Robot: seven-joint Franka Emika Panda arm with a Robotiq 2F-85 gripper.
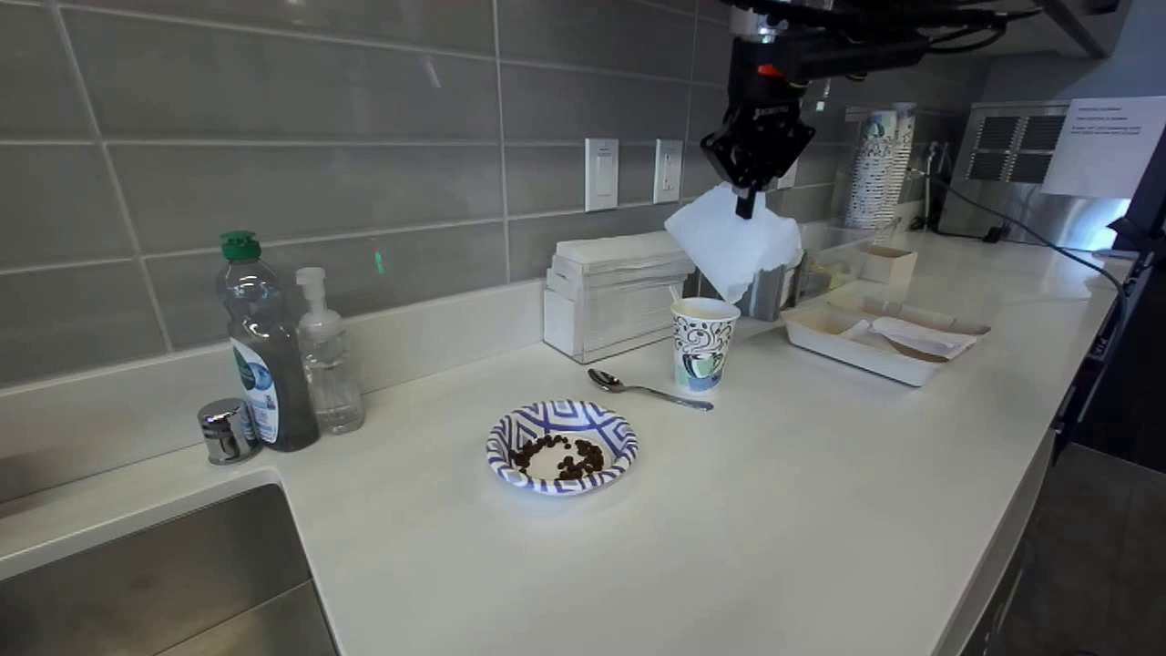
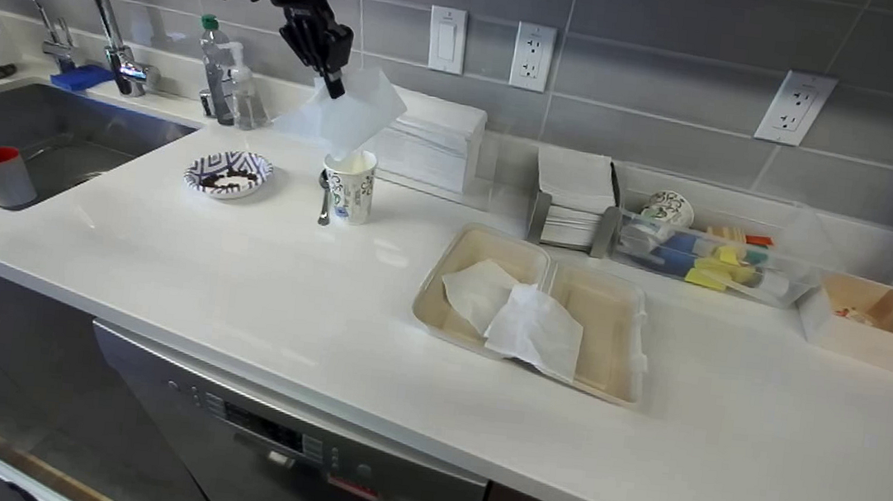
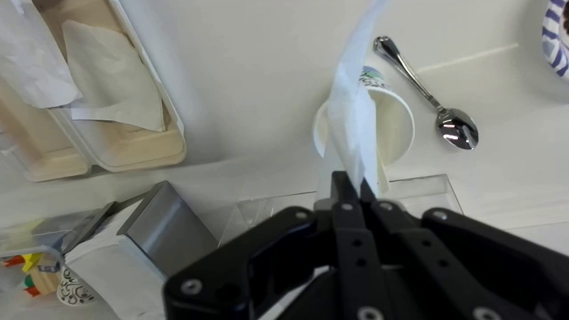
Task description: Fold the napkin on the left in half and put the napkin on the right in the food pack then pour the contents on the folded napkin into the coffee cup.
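The gripper [image 3: 354, 183] is clamped on a napkin [image 1: 729, 237] hanging above the cup [image 1: 701, 351] and, in the wrist view, hiding part of its mouth. Beside the cup lies a spoon [image 1: 608, 381]; past that sits the bowl [image 1: 560, 415] of dark bits [image 1: 592, 457], just a sliver showing in the wrist view. Towels [image 1: 629, 301] stand behind the cup; beyond it from the bowl, the pack [image 2: 608, 334] holds two more napkins [image 2: 535, 330]. Well apart from the cup, an exterior view shows a mug [image 2: 3, 179] in the sink [image 2: 103, 119].

From grey wall tiles [image 1: 319, 200] and white outlets [image 2: 531, 57] down to white countertop [image 1: 774, 519], steel sink [image 1: 155, 556] and dark floor [image 1: 1111, 528].
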